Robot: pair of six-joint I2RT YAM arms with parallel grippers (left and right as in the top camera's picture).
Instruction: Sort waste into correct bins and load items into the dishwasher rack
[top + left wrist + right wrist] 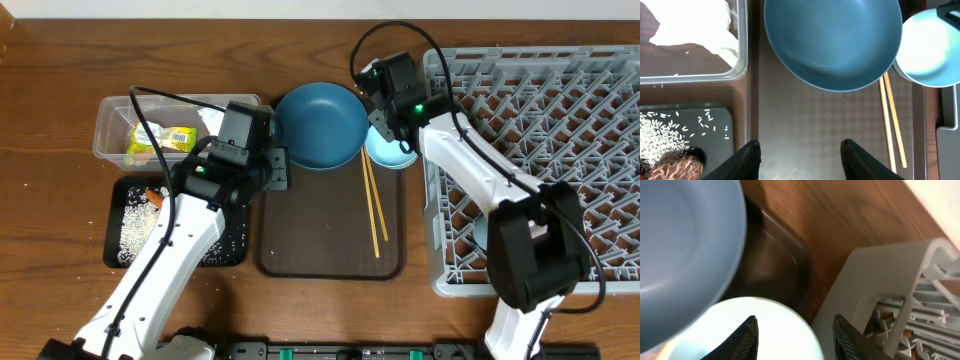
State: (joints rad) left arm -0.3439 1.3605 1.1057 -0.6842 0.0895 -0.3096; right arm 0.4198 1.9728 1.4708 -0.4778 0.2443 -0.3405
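Overhead, one blue plate (322, 125), two chopsticks (374, 210)

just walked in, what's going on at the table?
Cleanup is under way. The right gripper hangs open over the pale bowl. The left gripper is open above the brown tray, holding nothing. The napkin and wrapper are in the clear tub, the rice in the black tray. The blue plate, bowl and chopsticks are not yet in the rack.
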